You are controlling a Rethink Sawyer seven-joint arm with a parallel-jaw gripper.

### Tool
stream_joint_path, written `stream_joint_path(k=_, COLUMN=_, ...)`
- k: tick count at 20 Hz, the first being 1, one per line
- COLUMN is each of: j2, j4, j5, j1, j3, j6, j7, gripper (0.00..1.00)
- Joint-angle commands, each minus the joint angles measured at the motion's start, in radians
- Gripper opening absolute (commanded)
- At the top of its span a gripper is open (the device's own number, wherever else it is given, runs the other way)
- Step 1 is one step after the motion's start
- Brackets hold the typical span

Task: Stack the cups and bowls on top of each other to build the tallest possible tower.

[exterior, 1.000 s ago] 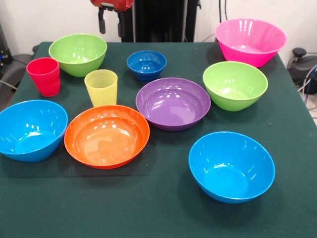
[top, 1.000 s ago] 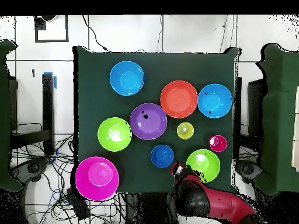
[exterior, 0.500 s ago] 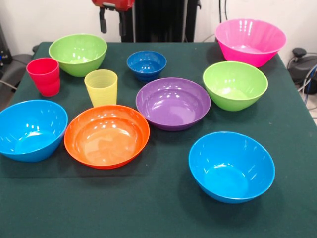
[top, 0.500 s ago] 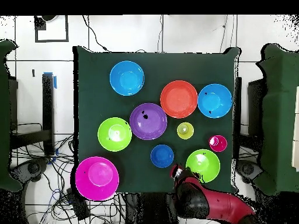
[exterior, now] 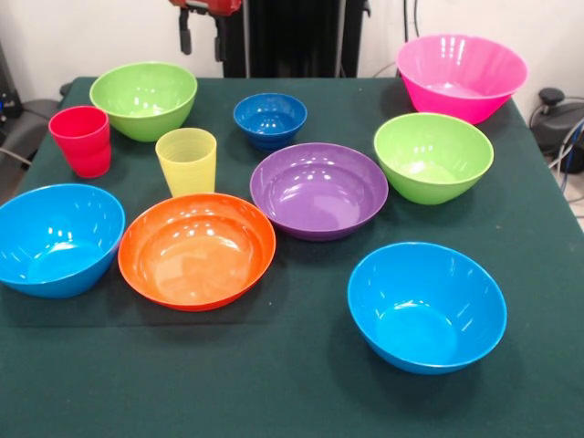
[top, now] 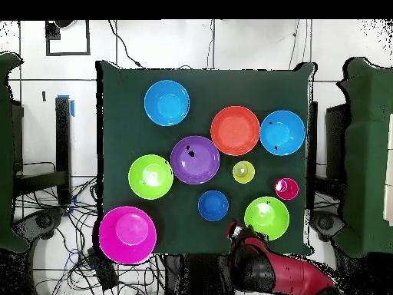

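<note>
Every cup and bowl stands alone, upright, on the green table (exterior: 301,401); no tower shows. The red cup (exterior: 82,140) (top: 286,188) and yellow cup (exterior: 187,161) (top: 243,171) sit beside a lime green bowl (exterior: 143,99) (top: 266,217). Near them are the small dark blue bowl (exterior: 269,119) (top: 213,205), purple bowl (exterior: 318,190), orange bowl (exterior: 197,249), another lime green bowl (exterior: 433,156), the pink bowl (exterior: 461,76) and two light blue bowls (exterior: 57,239) (exterior: 426,306). My gripper (exterior: 202,38) (top: 232,229) hangs open and empty at the table's robot-side edge, between the first lime green bowl and the dark blue one.
The table's edges drop off on all sides. Cables and black equipment (exterior: 557,114) lie beyond them. The pink bowl sits right at a table corner (top: 127,234).
My gripper has drawn back slightly toward the robot's base. No cup or bowl has moved.
</note>
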Motion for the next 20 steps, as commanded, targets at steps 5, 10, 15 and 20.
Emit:
stream_joint_path(k=5, j2=0.11, j4=-0.046, j5=-0.005, j1=0.033, j3=-0.063, j6=0.042, j7=0.093, gripper=1.0)
stream_joint_path(k=10, j2=0.136, j4=-0.067, j5=0.015, j1=0.048, j3=-0.076, j6=0.033, j7=0.103, gripper=1.0)
stream_joint_path(k=15, j2=0.196, j4=-0.099, j5=0.007, j1=0.05, j3=-0.064, j6=-0.006, j7=0.096, gripper=1.0)
stream_joint_path(k=20, j2=0.242, j4=-0.135, j5=-0.001, j1=0.06, j3=-0.057, j6=-0.047, j7=0.092, gripper=1.0)
